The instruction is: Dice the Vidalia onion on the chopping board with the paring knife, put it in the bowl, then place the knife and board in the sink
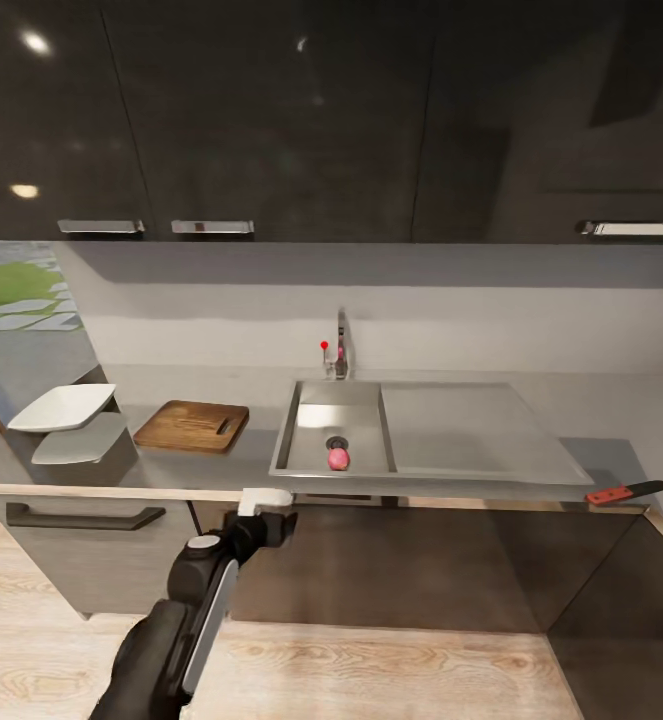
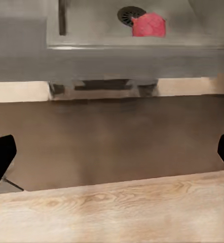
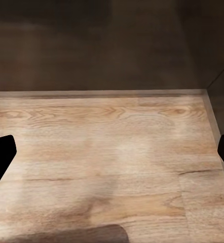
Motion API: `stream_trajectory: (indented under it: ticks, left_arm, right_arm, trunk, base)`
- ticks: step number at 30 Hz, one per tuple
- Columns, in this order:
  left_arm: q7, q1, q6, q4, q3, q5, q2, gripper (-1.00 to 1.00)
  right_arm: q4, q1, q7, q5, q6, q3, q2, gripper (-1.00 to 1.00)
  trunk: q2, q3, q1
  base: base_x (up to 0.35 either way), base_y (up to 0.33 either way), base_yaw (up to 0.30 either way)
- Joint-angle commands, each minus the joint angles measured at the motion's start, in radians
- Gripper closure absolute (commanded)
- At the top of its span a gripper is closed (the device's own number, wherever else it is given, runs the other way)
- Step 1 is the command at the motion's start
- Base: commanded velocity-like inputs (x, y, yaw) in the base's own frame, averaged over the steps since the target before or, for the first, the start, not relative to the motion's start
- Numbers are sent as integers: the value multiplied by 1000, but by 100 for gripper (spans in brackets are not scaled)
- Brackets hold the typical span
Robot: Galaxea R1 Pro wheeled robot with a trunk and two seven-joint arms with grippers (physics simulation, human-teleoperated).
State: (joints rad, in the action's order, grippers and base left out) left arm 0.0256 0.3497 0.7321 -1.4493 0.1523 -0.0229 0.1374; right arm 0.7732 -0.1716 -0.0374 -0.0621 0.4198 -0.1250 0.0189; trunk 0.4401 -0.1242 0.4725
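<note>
The pinkish-red Vidalia onion [image 1: 338, 459] lies in the steel sink [image 1: 311, 455] beside the round drain; the left wrist view has the onion [image 2: 149, 25] beyond the basin's front rim. The brown chopping board [image 1: 193, 425] rests on the grey countertop [image 1: 221, 465] left of the sink, with the white bowl [image 1: 63, 407] further left. The red-handled paring knife [image 1: 626, 492] lies at the counter's right front edge. My left gripper [image 1: 268, 510] hovers just below the counter edge in front of the sink, open [image 2: 112, 157] and empty. My right gripper [image 3: 112, 157] is open over the wood floor.
The tap [image 1: 340, 350] with its red dot stands behind the basin, and the flat drainboard [image 1: 471, 430] stretches to its right. Dark wall cabinets [image 1: 321, 120] hang overhead. Dark base cabinets [image 1: 391, 570] sit under the counter, above pale wood floor [image 3: 112, 152].
</note>
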Motion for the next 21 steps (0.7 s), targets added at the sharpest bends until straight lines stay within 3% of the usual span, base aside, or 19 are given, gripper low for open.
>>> stream_trajectory:
  ticks: [1, 3, 7, 10, 12, 13, 16, 21]
  left_arm:
    - [3, 13, 6, 0, 4, -3, 1, -100]
    - [3, 66, 22, 7, 31, -5, 5, -100]
    - [3, 169, 166, 12, 52, -8, 9, -100]
    - [3, 215, 198, 17, 53, -9, 10, -100]
    - [4, 281, 215, 31, 54, -9, 15, -100]
    - [4, 342, 220, 74, 55, -10, 16, -100]
    - [4, 408, 222, 147, 55, -11, 17, -100]
    - [3, 546, 219, 397, 55, -11, 20, -100]
  right_arm:
    - [1, 0, -3, -7, 1, -2, 1, -100]
    - [1, 0, -4, -7, 1, -2, 1, -100]
    - [1, 0, -4, -6, 1, -2, 1, -100]
    - [1, 0, -4, -6, 1, -2, 1, -100]
    - [0, 0, -4, -5, 1, -2, 1, -100]
    - [1, 0, -4, -5, 1, -2, 1, -100]
    - [1, 0, -4, -5, 1, -2, 1, -100]
    - [1, 0, -4, -5, 0, -3, -1, -100]
  trunk:
    - [2, -2, 1]
    - [2, -2, 1]
    - [2, -2, 1]
    - [2, -2, 1]
    - [2, -2, 1]
    - [2, -2, 1]
    - [2, -2, 1]
    - [2, -2, 1]
  base:
    - [0, 0, 0]
    - [0, 0, 0]
    - [0, 0, 0]
    - [0, 0, 0]
    - [0, 0, 0]
    - [0, 0, 0]
    - [0, 0, 0]
    - [0, 0, 0]
